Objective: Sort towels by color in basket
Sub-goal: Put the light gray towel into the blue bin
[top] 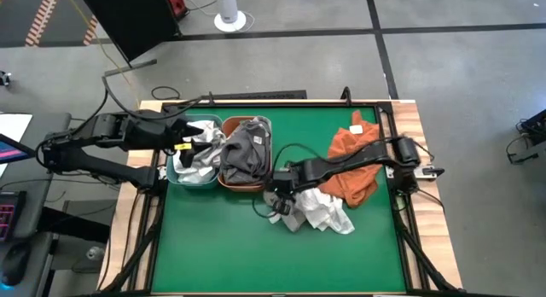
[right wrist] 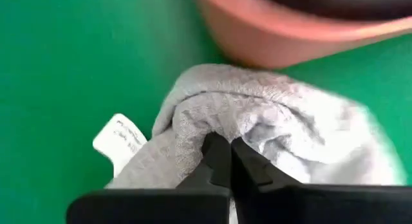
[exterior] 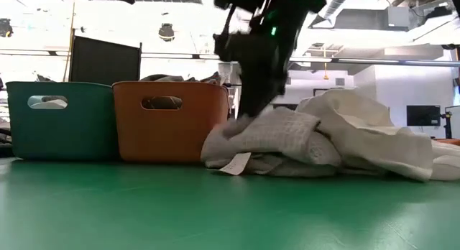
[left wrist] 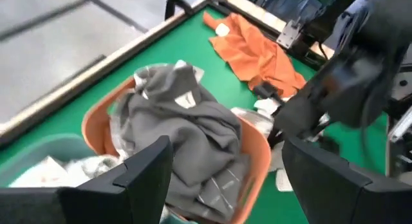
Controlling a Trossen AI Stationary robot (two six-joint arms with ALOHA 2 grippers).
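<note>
A crumpled white towel [top: 320, 212] lies on the green table [top: 222, 254], just in front of the orange basket [top: 246, 154]. My right gripper [right wrist: 225, 161] is shut on the end of it nearest that basket. Dark grey towels [left wrist: 187, 130] fill the orange basket. The teal basket [top: 192, 165] beside it holds light towels [top: 198, 156]. A rust orange towel [top: 354, 160] lies spread on the table under my right arm. My left gripper [left wrist: 225, 176] hangs open above the two baskets, holding nothing. My right gripper pinches a raised fold of the white towel [right wrist: 215, 124] between its two fingertips [right wrist: 215, 153], at the towel's end nearest the orange basket. The fingers come steeply from above. The towel lies bunched on the table, its label [right wrist: 119, 140] sticking out beside the fold.
The two baskets stand side by side at the table's far left, with wooden rails [top: 409, 118] along the table's edges. Bare green table lies along the near side. In the low view the white pile [exterior: 345, 139] spreads wide to the right of the baskets.
</note>
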